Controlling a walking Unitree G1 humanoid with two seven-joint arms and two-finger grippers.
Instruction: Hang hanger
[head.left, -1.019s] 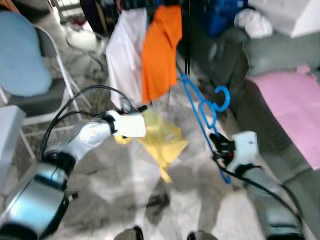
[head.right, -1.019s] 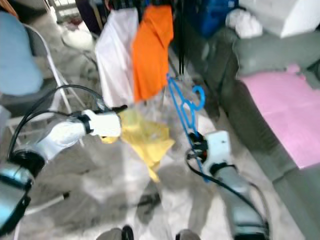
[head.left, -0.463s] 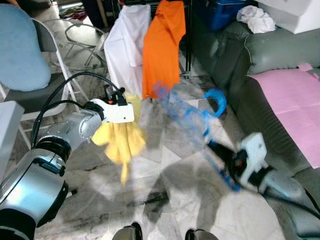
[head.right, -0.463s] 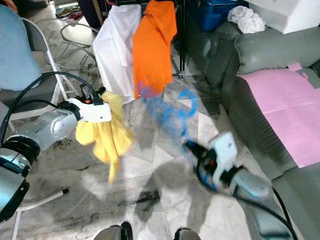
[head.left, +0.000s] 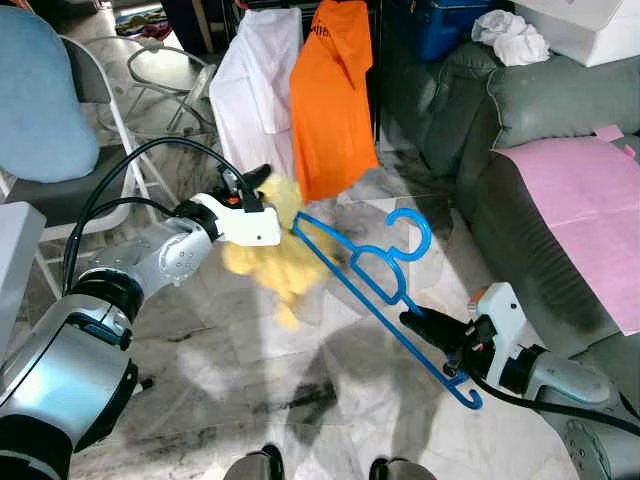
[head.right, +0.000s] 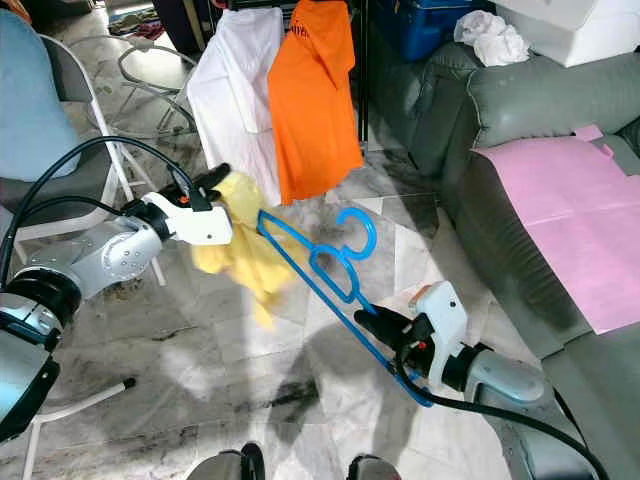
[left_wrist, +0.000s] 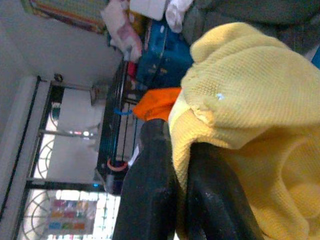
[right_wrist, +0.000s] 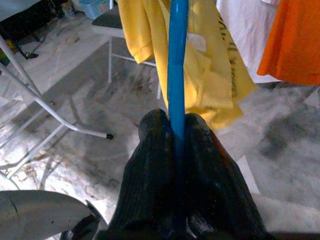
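The right gripper (head.left: 418, 322) is clamped on the sloping shoulder of the blue hanger (head.left: 375, 292), which now lies tilted and sharp over the marble floor (head.left: 300, 370) instead of a blur in mid-swing. The left gripper (head.left: 255, 179) pinches the yellow shirt (head.left: 280, 255), now bunched against the hanger's far left end, nearer the hanging orange shirt (head.left: 335, 95) and white shirt (head.left: 255, 95) than half a second ago.

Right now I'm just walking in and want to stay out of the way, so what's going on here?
The robot is getting a garment onto a hanger. Its left gripper, jaws shut, holds a yellow garment in the air. Its right gripper clamps the shoulder of a blue hanger, whose far end reaches the cloth. A white shirt and an orange shirt already hang behind.
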